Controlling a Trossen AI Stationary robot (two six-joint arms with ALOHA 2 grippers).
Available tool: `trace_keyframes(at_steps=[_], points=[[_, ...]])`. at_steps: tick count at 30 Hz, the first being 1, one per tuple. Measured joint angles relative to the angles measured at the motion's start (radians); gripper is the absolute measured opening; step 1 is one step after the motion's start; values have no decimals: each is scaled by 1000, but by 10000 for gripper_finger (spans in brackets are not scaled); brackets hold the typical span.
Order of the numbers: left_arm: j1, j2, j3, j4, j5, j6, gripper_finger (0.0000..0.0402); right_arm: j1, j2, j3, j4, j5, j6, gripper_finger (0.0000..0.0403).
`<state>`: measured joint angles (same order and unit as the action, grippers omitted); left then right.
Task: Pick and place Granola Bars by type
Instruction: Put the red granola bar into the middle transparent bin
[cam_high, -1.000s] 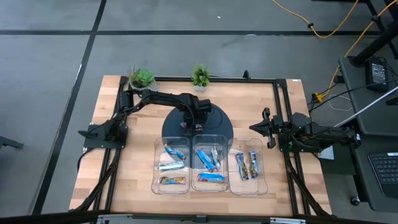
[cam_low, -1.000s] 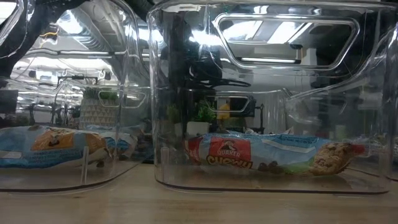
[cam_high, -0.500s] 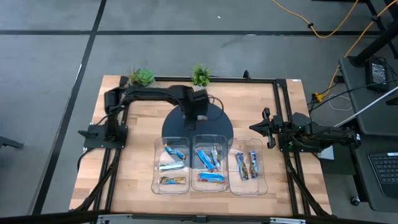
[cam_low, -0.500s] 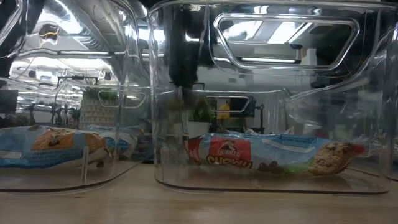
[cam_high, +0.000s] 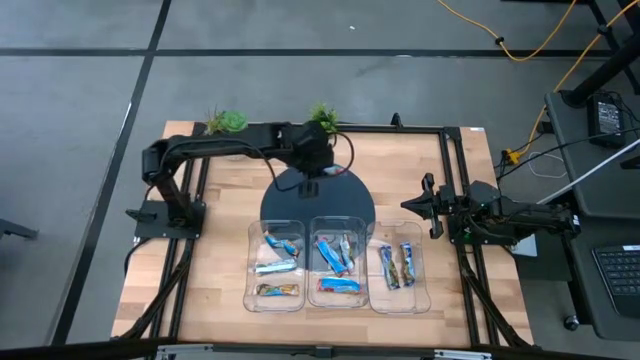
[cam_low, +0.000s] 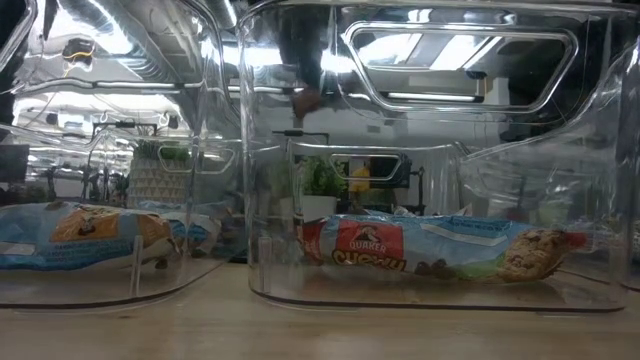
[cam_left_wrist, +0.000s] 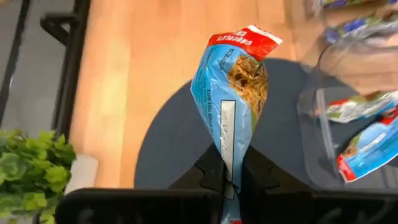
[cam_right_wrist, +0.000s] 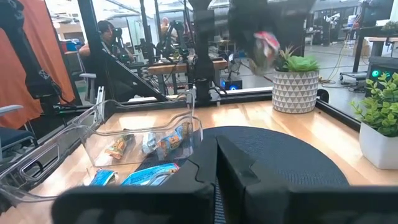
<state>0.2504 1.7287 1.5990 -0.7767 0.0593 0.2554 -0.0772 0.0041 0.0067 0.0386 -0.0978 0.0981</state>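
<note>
My left gripper (cam_high: 308, 186) hangs above the black round mat (cam_high: 350, 200), shut on a blue granola bar (cam_left_wrist: 233, 87) with a red end. The same gripper shows blurred in the right wrist view, with the bar (cam_right_wrist: 265, 47) high over the mat. Three clear trays stand side by side at the mat's near side. The left tray (cam_high: 252, 270), the middle tray (cam_high: 313, 262) and the right tray (cam_high: 424, 270) each hold blue bars lying flat on the floor. My right gripper (cam_high: 429, 207) waits shut at the table's right side. My left gripper pinches the bar's near end (cam_left_wrist: 229, 163) between its two fingers, where the wrapper is squeezed narrow. The fingers slant downward and lie along the bar. The bar sticks out beyond the fingertips, red end (cam_left_wrist: 244, 42) farthest out, lifted clear of the mat.
Two small potted plants (cam_high: 228, 122) (cam_high: 322, 117) stand at the table's far edge, close behind my left arm. A black frame rail (cam_high: 455, 160) runs round the wooden top. In the low view a bar (cam_low: 430, 250) lies in the nearest tray.
My left gripper has risen from the mat and drawn toward the table's far edge, tipping from steeply down to a shallower slant. The blue bar has come up with it and now hangs clear of the mat.
</note>
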Motion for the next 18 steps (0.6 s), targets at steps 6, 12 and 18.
trace_keyframes(at_steps=[6,12,18], points=[[-4,-70,0,3,25,13,13,0,0,0,0,0,0,8],[-60,-168,0,-57,96,29,9,0,0,0,0,0,0,8],[-142,-250,0,-57,100,69,12,0,0,0,0,0,0,8]])
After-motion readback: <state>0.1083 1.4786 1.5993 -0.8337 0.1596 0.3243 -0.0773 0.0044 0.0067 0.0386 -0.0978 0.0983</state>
